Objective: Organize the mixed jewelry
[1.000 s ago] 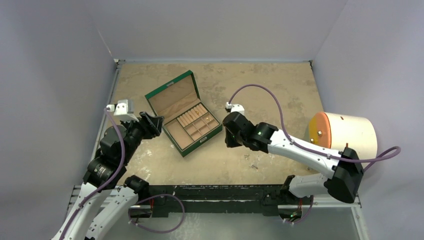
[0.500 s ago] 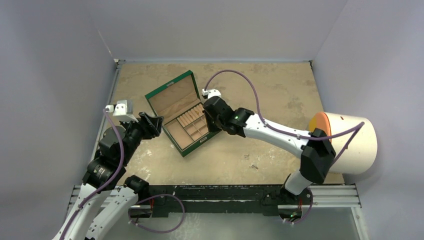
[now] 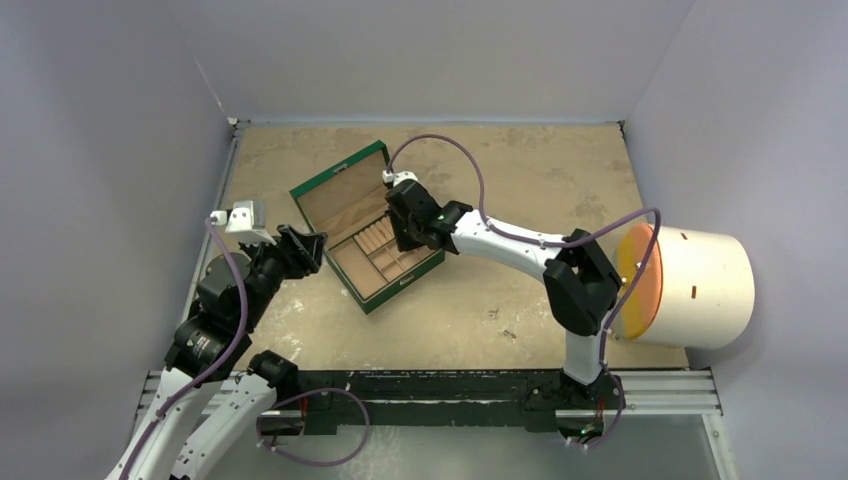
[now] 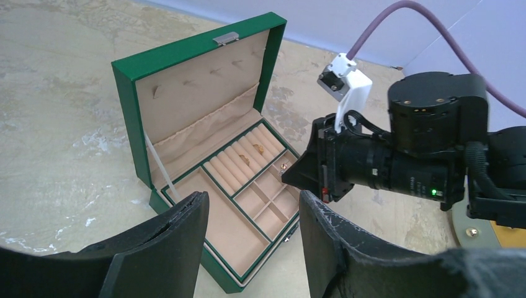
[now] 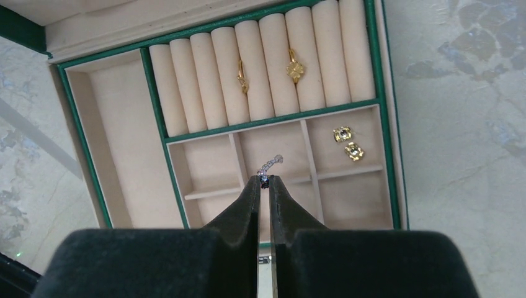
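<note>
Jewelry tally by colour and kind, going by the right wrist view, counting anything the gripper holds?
Gold pieces tucked in the ring rolls: 2
Gold studs lying loose: 2
Silver piece pinched by the right gripper: 1
Total: 5

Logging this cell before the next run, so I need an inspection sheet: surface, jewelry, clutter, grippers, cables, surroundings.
Surface: tan table, stained and worn.
Job's things: silver piece pinched over a middle compartment of the open green box; two gold pieces on the ring rolls; two gold studs in a right compartment.
Clutter: white drum with an orange face at the table's right; small specks on the table, too small to identify.
Grippers: right gripper shut on the silver piece; left gripper open, empty, beside the box.
Cables: purple cable arcs above the right arm; another runs along the left arm.
Surroundings: grey walls on three sides.
</note>
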{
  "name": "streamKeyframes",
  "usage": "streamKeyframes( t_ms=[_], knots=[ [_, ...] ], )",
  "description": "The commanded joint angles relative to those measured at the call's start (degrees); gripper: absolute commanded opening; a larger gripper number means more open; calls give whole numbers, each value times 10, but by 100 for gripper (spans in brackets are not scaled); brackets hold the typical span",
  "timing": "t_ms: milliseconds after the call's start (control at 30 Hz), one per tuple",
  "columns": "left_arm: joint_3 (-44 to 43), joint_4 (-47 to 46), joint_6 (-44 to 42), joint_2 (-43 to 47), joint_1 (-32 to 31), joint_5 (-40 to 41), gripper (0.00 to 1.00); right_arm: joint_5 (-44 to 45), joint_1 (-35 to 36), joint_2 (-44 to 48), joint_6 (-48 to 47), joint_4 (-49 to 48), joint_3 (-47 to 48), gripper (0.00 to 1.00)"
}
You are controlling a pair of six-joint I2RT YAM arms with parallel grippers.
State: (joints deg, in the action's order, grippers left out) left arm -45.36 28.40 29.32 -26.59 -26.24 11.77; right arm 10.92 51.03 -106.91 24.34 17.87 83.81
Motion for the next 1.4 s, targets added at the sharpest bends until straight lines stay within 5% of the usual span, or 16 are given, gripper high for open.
streamKeyframes(
  t_ms=[0,400,733,1367],
  knots=[
    [-2,-16,-8,3,5,3,55,-19,-3,-16,-9,-20,36,5],
    [-2,-16,-8,1,5,2,55,-15,-19,-57,2,-33,34,6],
    [-3,-16,-8,1,5,3,55,-16,-23,-34,12,-45,18,24],
    [-1,-17,-7,0,5,-1,55,78,-23,271,89,31,-241,27]
  ],
)
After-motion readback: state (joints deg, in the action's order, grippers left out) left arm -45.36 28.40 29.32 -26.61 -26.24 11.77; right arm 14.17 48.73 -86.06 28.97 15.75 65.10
